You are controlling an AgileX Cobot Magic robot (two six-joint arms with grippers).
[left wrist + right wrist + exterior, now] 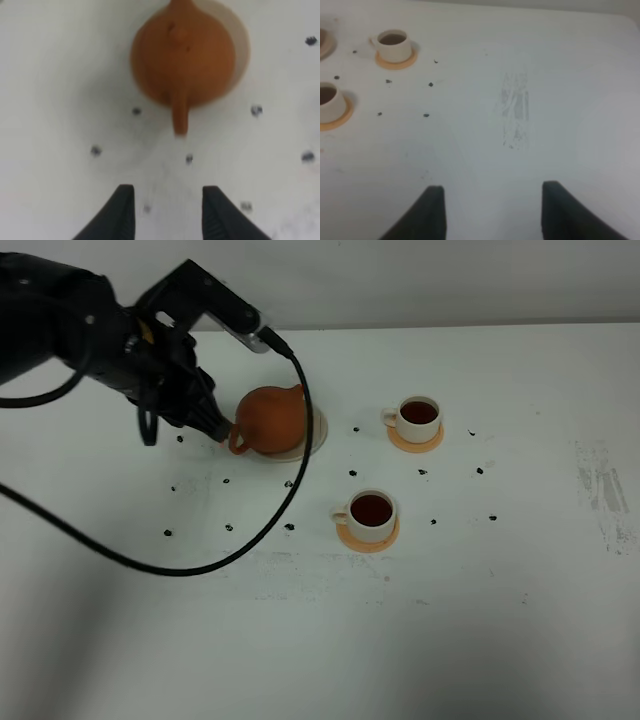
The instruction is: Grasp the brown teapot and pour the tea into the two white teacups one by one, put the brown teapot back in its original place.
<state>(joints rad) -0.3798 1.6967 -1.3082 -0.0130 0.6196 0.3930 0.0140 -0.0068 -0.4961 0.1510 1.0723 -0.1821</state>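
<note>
The brown teapot [272, 420] was seen resting on the beige saucer [316, 430] at the far left of the white table [520, 620], its handle turned toward the left gripper [169, 212]. That gripper was moving well above and away from the handle with its jaws parted and nothing between them. Both white teacups, the far cup [417, 417] and the near cup [371, 513], were shown on orange coasters [368, 538] and filled with dark tea, so pouring was judged done and the teapot set back; the step in hand was taken to be the release and withdrawal.

The next move was judged to call for a further pull-back, keeping clear of the handle. A black cable [215, 565] hung from the left arm in front of the table, and small dark specks [289, 527] were scattered around. The right gripper [492, 210] was held wide and empty over bare table, well apart from the cups.
</note>
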